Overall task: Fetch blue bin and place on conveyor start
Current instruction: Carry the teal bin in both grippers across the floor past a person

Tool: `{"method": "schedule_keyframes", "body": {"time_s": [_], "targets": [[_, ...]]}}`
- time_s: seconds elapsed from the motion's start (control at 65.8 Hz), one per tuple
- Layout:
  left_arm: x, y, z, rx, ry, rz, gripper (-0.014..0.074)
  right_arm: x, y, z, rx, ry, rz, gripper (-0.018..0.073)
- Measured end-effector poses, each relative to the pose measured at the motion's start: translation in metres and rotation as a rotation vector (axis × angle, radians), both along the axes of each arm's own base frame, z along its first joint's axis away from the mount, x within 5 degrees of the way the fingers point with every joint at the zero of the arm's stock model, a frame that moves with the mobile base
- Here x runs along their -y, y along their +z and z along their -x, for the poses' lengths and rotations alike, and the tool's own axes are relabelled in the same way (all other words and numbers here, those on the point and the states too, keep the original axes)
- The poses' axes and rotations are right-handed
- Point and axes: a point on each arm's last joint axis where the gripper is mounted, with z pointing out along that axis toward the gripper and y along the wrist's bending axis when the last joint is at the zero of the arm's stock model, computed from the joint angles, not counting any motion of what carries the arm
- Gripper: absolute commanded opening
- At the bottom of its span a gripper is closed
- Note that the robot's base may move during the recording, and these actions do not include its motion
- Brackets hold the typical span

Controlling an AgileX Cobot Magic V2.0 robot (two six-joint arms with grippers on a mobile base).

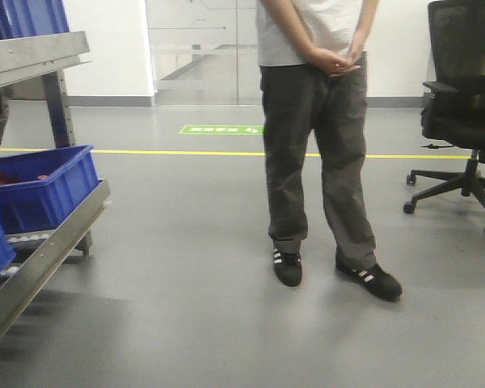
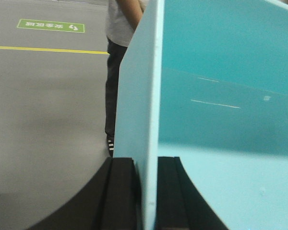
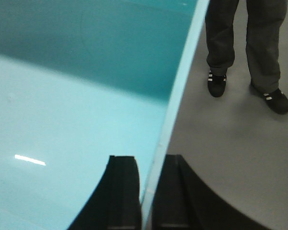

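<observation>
**Exterior front-facing view.** Neither arm shows here, and neither does the blue bin or the conveyor start. A steel shelf rack (image 1: 48,259) at the left edge carries dark blue ribbed bins (image 1: 40,190). A person (image 1: 319,145) stands mid-frame on the grey floor (image 1: 186,283), near side of a yellow line (image 1: 186,152). An office chair (image 1: 465,97) sits at the right. The way to the belt cannot be read from this view.

**Left wrist-mounted view.** The left fingers (image 2: 121,196) straddle one upright wall of the blue bin (image 2: 221,96). One black finger lies outside the wall and one inside, each touching it, with only the wall's thickness between them. The grip is closed on the wall. The bin's hollow lies to the right of these fingers and the bare floor to their left.

**Right wrist-mounted view.** The right fingers (image 3: 119,196) pinch the opposite wall in the same manner, closed on it. Here the hollow lies to their left and the floor to their right.

**Finding.** The bin spans the gap between the two arms, one held wall at each end, so neither arm is nearer. Its long axis is judged to run from one arm to the other, though no view shows the whole tub. It appears to be carried clear of the floor. The coming move depends on where the conveyor start lies from the bin, and that cannot be told.
</observation>
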Motion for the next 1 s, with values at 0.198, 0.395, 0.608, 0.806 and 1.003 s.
{"method": "schedule_keyframes", "body": {"time_s": [0.198, 0.395, 0.608, 0.806, 1.003], "targets": [[0.0000, 0.0000, 0.0000, 0.000, 0.000, 0.000, -0.0111, 0.0000, 0.0000, 0.0000, 0.000, 0.000, 0.000, -0.0153], [0.0000, 0.0000, 0.0000, 0.000, 0.000, 0.000, -0.0111, 0.0000, 0.0000, 0.0000, 0.000, 0.000, 0.000, -0.0153], [0.0000, 0.0000, 0.0000, 0.000, 0.000, 0.000, -0.0111, 0.0000, 0.0000, 0.0000, 0.000, 0.000, 0.000, -0.0153], [0.0000, 0.0000, 0.0000, 0.000, 0.000, 0.000, -0.0111, 0.0000, 0.0000, 0.0000, 0.000, 0.000, 0.000, -0.0153], [0.0000, 0.0000, 0.0000, 0.000, 0.000, 0.000, -0.0111, 0.0000, 0.0000, 0.0000, 0.000, 0.000, 0.000, -0.0153]]}}
